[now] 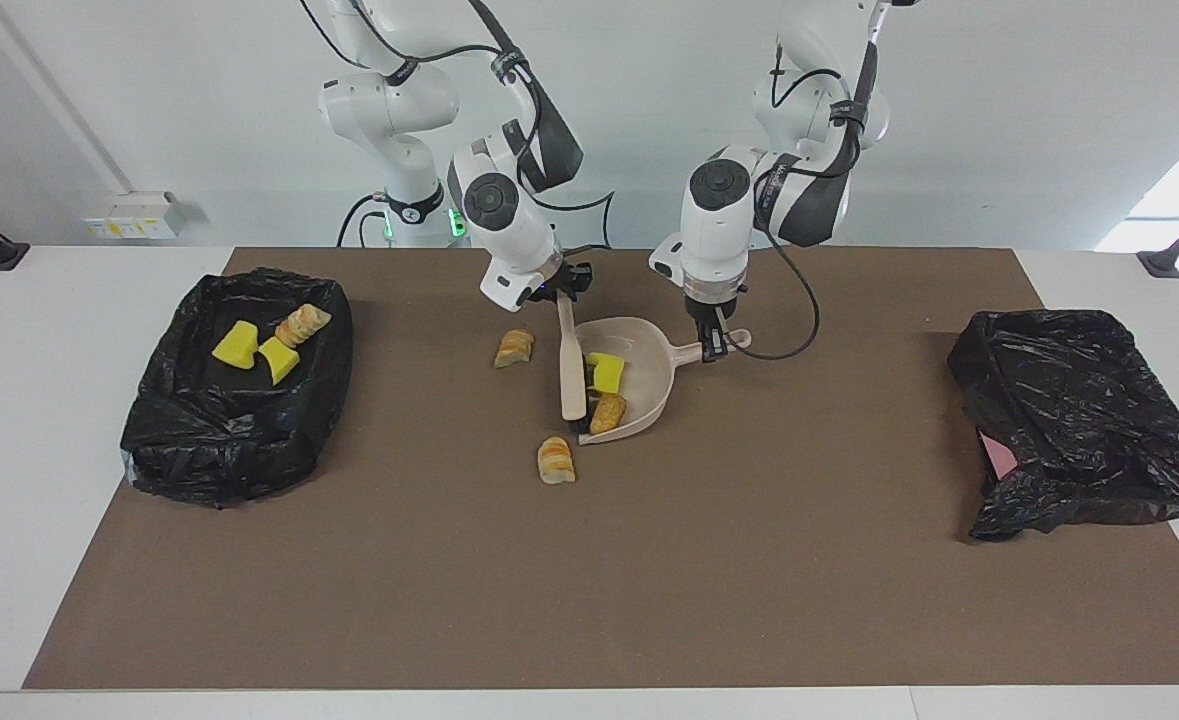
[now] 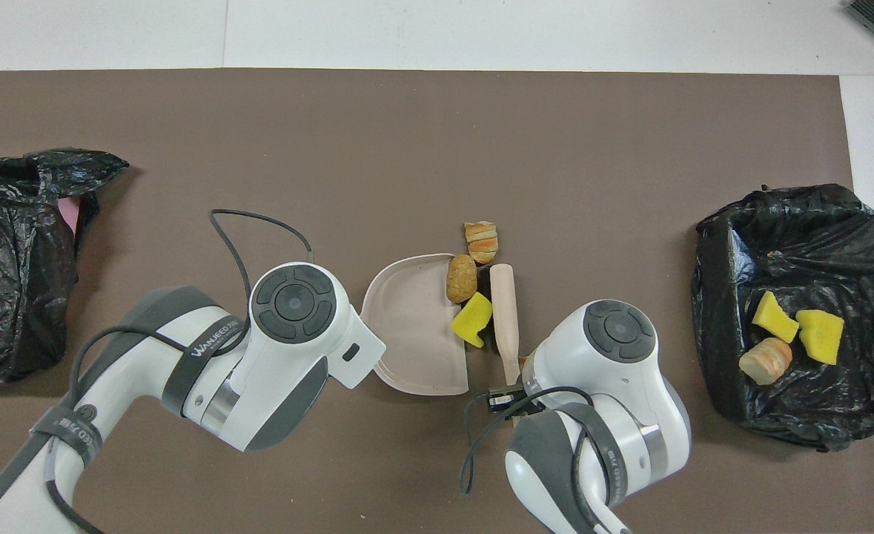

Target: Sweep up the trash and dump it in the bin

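My right gripper (image 1: 561, 297) is shut on the handle of the beige brush (image 1: 570, 365), whose bristles rest at the mouth of the beige dustpan (image 1: 649, 385). My left gripper (image 1: 713, 345) is shut on the dustpan's handle. Of the trash, a yellow sponge wedge (image 1: 604, 372) and a bread chunk (image 1: 607, 412) lie inside the pan. One bread chunk (image 1: 514, 347) lies on the mat nearer to the robots than the brush, and another (image 1: 555, 460) lies farther out. In the overhead view the pan (image 2: 414, 334), sponge (image 2: 472, 320) and outer chunk (image 2: 481, 241) show.
The black-bagged bin (image 1: 179, 440) at the right arm's end of the table holds two yellow wedges and a bread chunk. A second black-bagged bin (image 1: 1079, 420) sits at the left arm's end. A brown mat (image 1: 589, 580) covers the table.
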Controlling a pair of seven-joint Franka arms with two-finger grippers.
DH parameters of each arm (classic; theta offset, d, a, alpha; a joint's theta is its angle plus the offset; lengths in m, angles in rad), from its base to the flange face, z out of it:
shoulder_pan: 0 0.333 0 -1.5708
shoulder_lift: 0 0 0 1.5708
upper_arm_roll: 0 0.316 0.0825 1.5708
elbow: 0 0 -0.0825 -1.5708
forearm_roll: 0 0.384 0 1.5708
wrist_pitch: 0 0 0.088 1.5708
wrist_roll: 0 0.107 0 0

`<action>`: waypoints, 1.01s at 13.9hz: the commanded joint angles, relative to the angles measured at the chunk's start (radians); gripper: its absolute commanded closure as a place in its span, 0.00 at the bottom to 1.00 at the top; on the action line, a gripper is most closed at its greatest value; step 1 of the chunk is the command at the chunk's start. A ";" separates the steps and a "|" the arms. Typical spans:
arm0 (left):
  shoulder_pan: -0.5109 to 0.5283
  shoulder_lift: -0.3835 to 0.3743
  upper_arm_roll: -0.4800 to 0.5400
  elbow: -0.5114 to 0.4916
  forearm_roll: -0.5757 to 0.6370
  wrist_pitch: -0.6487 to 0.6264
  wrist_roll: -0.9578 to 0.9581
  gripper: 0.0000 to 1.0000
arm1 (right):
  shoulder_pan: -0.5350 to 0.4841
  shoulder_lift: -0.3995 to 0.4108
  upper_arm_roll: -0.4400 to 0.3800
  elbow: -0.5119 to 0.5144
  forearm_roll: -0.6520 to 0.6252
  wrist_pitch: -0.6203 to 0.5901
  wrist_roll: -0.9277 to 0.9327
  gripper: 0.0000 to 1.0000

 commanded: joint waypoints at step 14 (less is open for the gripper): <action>-0.059 -0.030 0.009 -0.051 0.022 0.009 -0.061 1.00 | -0.085 0.273 -0.004 0.415 -0.768 -0.258 -0.223 1.00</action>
